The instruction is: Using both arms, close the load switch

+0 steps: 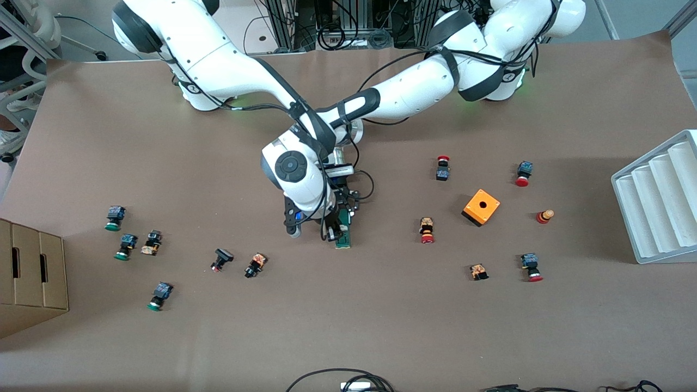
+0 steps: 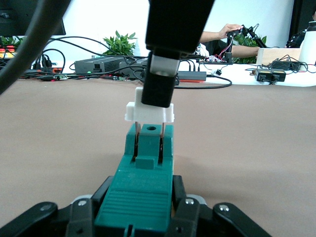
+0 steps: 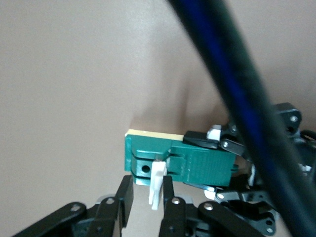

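Load switch [image 1: 344,233] sits mid-table, flat on the brown paper cover [image 1: 381,326], and both arms are on it right now. Left gripper [image 2: 136,210] has its black fingers clamped on the flanks of the green body, pinning it down, while right gripper [image 3: 148,195] comes in from above with its fingers part open either side of the white handle [image 2: 149,112], which stands raised on two thin metal pins over the slotted end. Judging by that raised handle, the closing stroke isn't finished. To do it well, I'd say the right arm should press straight down along the pins, no twisting, and the left should keep the base from sliding or tipping on that smooth paper. Green housing looks like hard moulded plastic, long and boxy, with a ribbed patch on top, a small round hole and a pale strip along one end. White handle is a short, squared plastic bar, slick-looking, so a centred pinch matters.
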